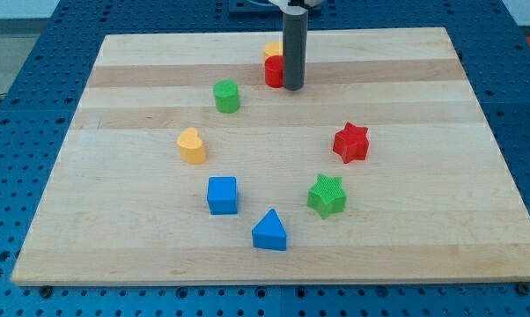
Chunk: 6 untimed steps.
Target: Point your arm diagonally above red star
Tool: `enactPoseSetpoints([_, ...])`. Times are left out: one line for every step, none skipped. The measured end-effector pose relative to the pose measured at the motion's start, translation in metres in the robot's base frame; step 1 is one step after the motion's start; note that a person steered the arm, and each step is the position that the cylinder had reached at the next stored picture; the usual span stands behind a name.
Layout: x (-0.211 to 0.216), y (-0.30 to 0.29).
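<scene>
Nearest you: blue triangle (269, 232), then blue cube (222, 195) and green star (327, 195). Red star (351, 143) sits at the view's right on the surface (423, 79), clear of its neighbours; likely light, rigid, sliding easily if nudged on a flat flank. My tip (293, 87) is beside the red cylinder (274, 71) at the view's top, close to the yellow one. No claw fitted; nothing held.

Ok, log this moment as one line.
tip beside red cylinder, near view's top | red star at view's right, apart, untouched | goal: not yet reached
</scene>
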State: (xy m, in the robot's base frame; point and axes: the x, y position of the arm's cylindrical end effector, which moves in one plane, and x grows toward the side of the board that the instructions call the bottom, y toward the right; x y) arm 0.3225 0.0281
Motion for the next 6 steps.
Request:
enactPoseSetpoints([0.000,0.055])
enactPoseSetpoints([0.007,0.064])
enactPoseSetpoints([0.062,0.064])
enactPoseSetpoints([0.066,0.064])
enactPoseSetpoints([0.065,0.075])
enactPoseSetpoints([0.077,0.098])
